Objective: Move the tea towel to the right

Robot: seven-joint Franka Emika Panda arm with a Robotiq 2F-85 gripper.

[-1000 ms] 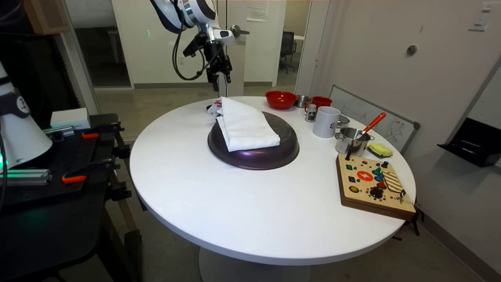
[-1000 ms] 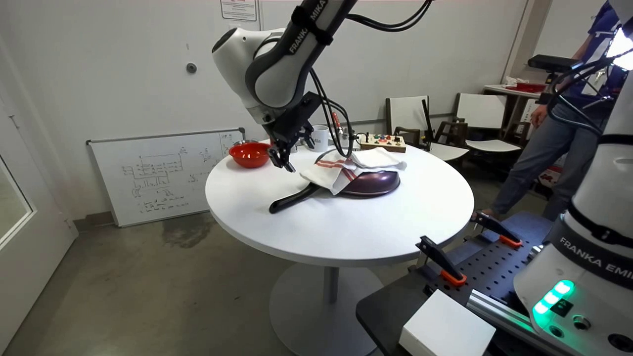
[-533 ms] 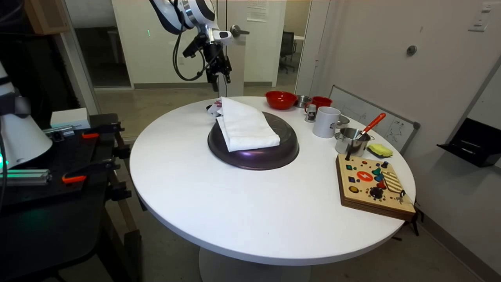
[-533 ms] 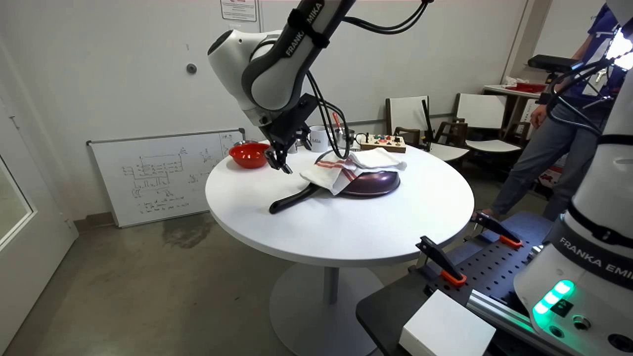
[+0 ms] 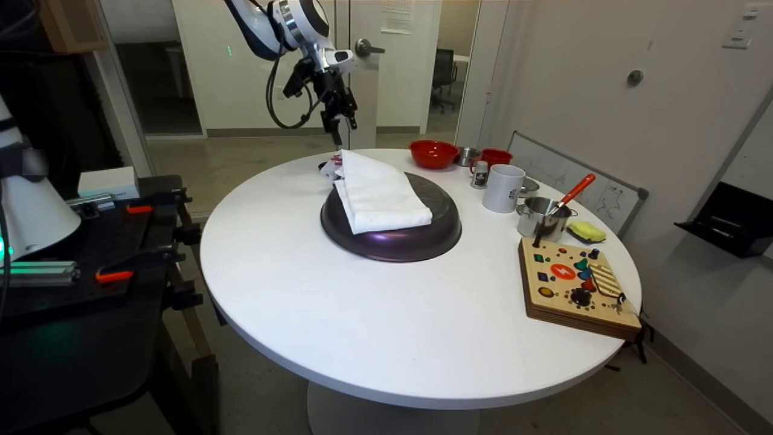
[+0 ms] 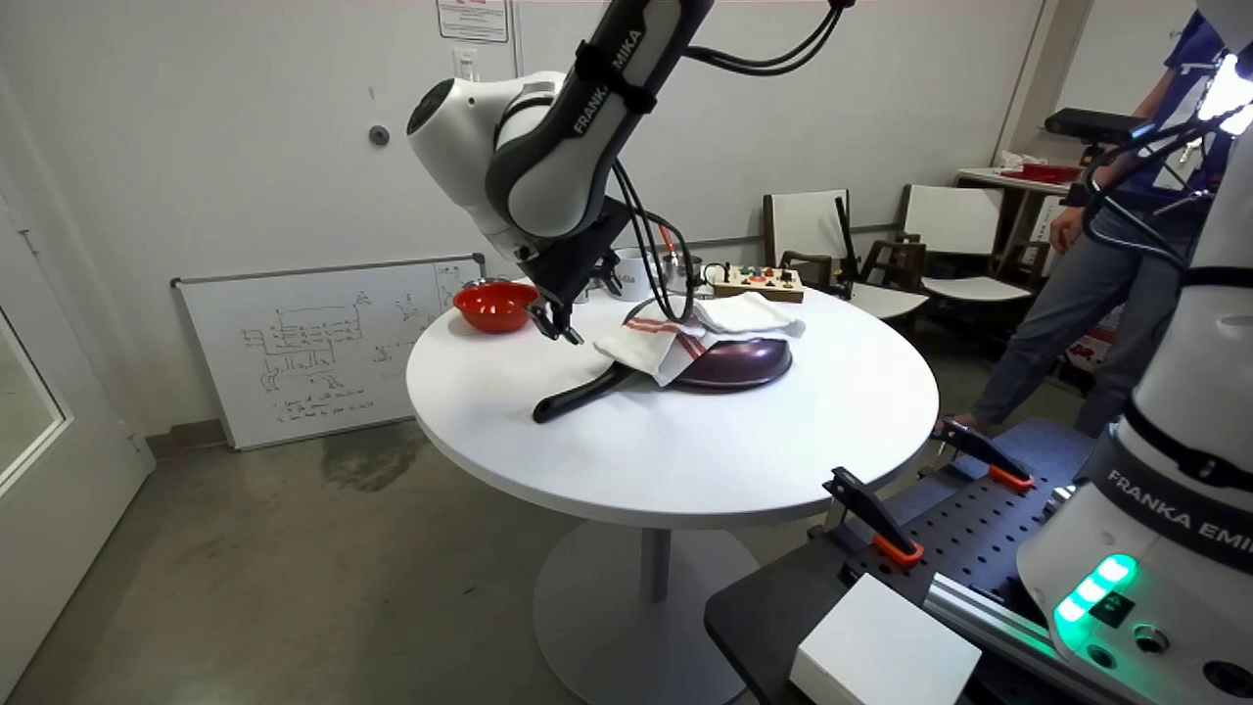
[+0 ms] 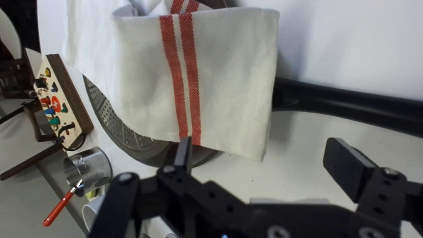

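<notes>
– Jaws?
– Spread wide, per the wrist view. Gripper (image 7: 261,147) hangs near the red-striped end of the towel (image 7: 228,76).
– Towel where?
– White, folded, draped over the upturned pan (image 5: 444,208). Striped end laps over the root of the black handle (image 6: 584,393); rest of that pokes out.
– Others on the table (image 5: 338,326)?
– Red bowl (image 5: 433,155), mug (image 5: 501,190), pot (image 5: 533,225), knob board (image 5: 561,291) toward the edge, all apart from the pan. Red-handled tool (image 5: 578,188) leans in the pot.

The white tea towel (image 7: 208,79) has red stripes.
</notes>
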